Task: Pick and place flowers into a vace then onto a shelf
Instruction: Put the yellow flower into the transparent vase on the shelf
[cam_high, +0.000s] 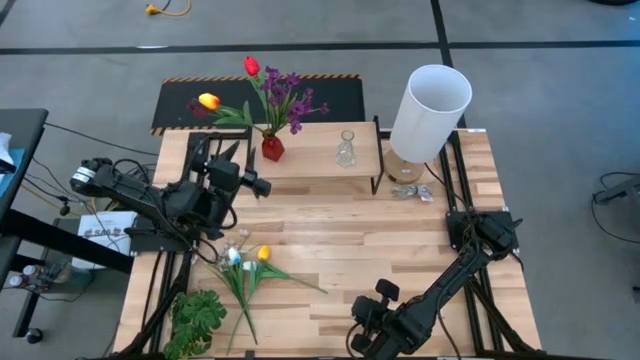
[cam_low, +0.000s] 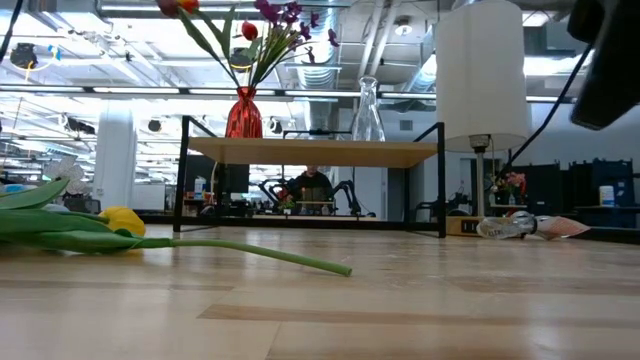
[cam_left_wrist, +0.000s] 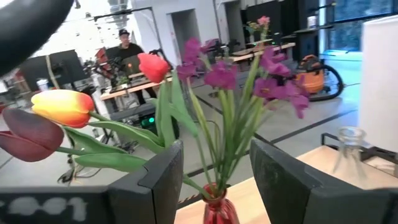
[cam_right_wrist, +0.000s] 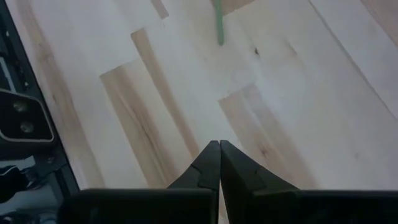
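flowers (cam_high: 275, 95) in red vase (cam_high: 272, 148), no legible labels

My overhead camera straight down on the table (cam_high: 400, 250), my low camera level across it, both sharing the shelf (cam_low: 312, 152), left wrist close on flowers (cam_left_wrist: 224, 81), right wrist facing boards.

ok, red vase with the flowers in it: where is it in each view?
High view: red vase at the left end of the shelf, upper middle.
Low view: upper left, standing on the shelf top.
Left wrist view: bottom centre, between the open left gripper's fingers.
Right wrist view: not in it.
Shared landmark: the clear glass vase beside it on the shelf.
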